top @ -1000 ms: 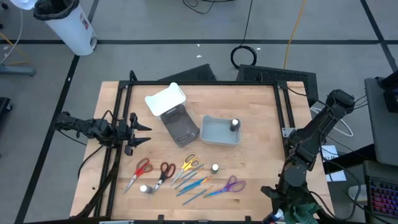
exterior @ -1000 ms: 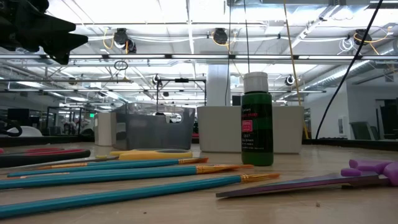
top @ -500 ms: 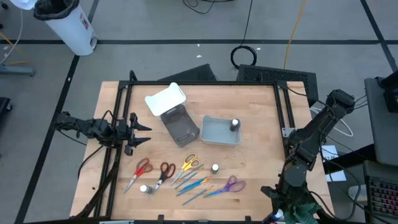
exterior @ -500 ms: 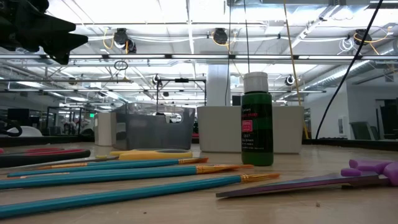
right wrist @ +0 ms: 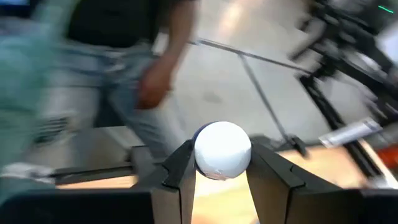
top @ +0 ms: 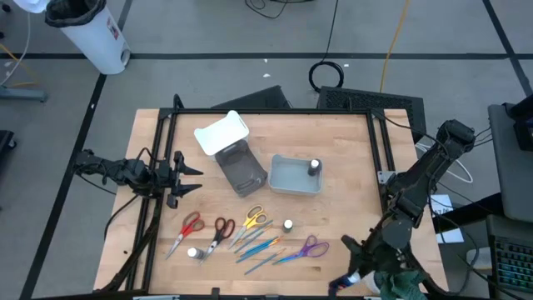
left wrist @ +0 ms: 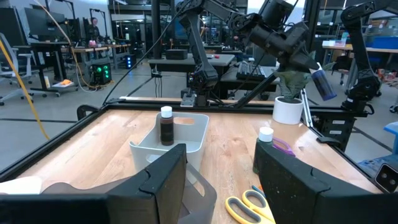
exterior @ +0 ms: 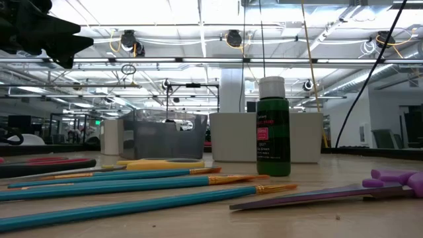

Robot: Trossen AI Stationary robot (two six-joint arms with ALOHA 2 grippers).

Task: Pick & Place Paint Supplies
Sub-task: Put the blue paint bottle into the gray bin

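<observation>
Right gripper (right wrist: 214, 180) was clamped on a white-capped bottle (right wrist: 222, 150); I could see only its cap, the background smeared, a person (right wrist: 124, 68) blurred behind. From above, that gripper (top: 354, 275) sat off the table's (top: 350, 150) near right corner. Left gripper (left wrist: 217, 180) was parted and empty at the left edge. One bottle (top: 314, 167) stood in the grey bin (top: 291, 185); scissors (top: 310, 247) and brushes (top: 258, 250) lay on the table.

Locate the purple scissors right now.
High view: the purple scissors lie at the table's front, right of the brushes, with the capped bottle just behind them.
</observation>
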